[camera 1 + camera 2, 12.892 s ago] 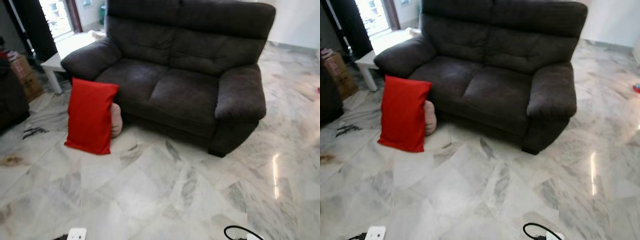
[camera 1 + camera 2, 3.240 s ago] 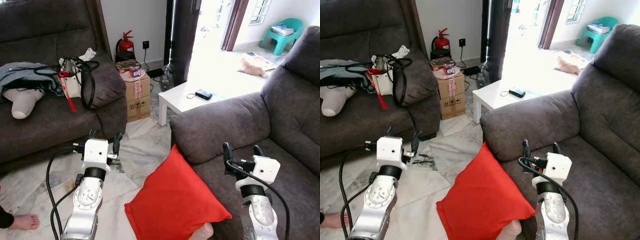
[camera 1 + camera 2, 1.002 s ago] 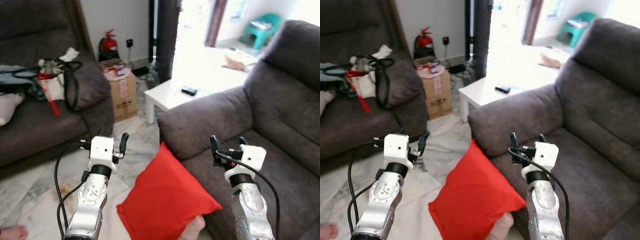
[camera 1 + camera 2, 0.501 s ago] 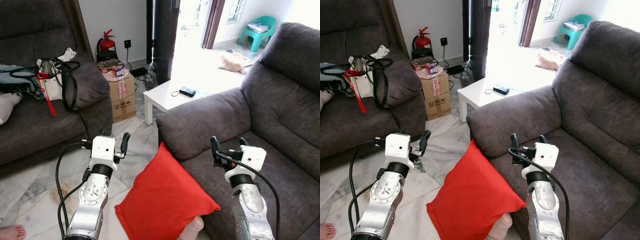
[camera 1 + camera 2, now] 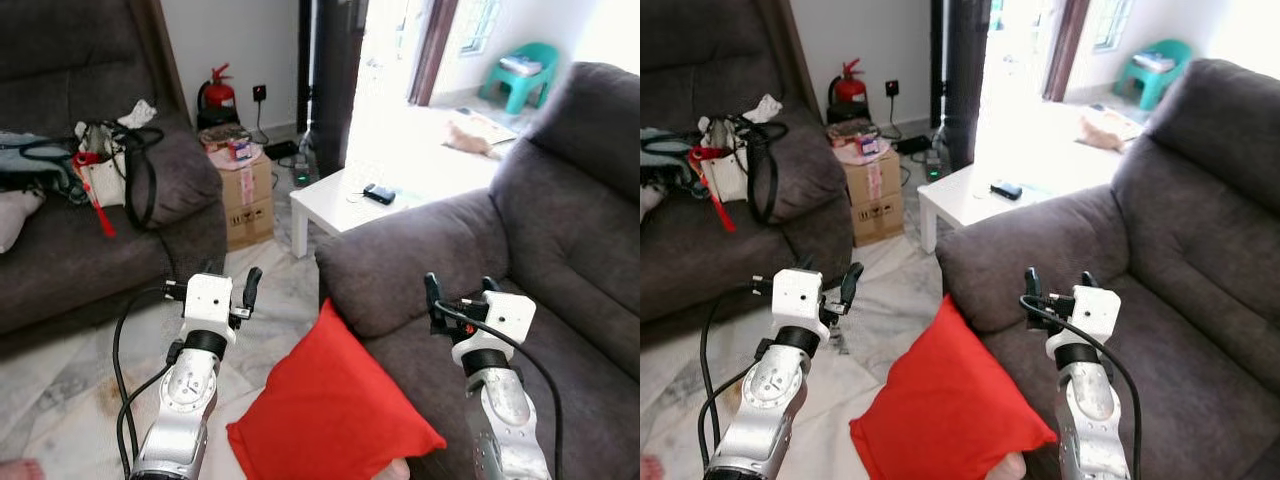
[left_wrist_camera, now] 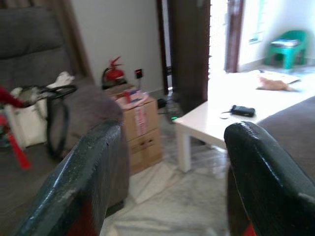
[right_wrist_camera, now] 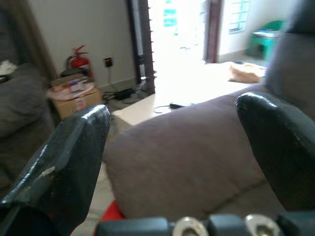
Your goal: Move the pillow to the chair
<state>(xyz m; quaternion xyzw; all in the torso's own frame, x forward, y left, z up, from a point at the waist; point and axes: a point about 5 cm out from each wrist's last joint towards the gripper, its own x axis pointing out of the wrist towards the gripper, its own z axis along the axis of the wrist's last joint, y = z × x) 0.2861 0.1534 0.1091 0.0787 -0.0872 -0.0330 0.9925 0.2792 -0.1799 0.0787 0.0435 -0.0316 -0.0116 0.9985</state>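
Observation:
A red pillow (image 5: pixel 330 410) stands on the floor, leaning against the front of the dark grey sofa (image 5: pixel 520 250) below its armrest. My left gripper (image 5: pixel 222 285) hangs open above the floor, a little left of the pillow's top corner. To the pillow's right, my right gripper (image 5: pixel 460 292) is held open over the sofa seat beside the armrest (image 7: pixel 192 142). Neither touches the pillow. Both wrist views look past the spread fingers (image 6: pixel 88 177) toward the doorway. A teal plastic chair (image 5: pixel 525 68) stands far off past the doorway.
A white low table (image 5: pixel 350 205) with a dark phone stands beyond the armrest. Cardboard boxes (image 5: pixel 245 190) and a red fire extinguisher (image 5: pixel 218 92) sit by the wall. A second dark sofa (image 5: pixel 80 230) at left carries bags and clothes. Marble floor lies between the sofas.
The view has shifted slightly and tilted down a touch; both grippers have risen and turned and are open, and the pillow still leans on the sofa.

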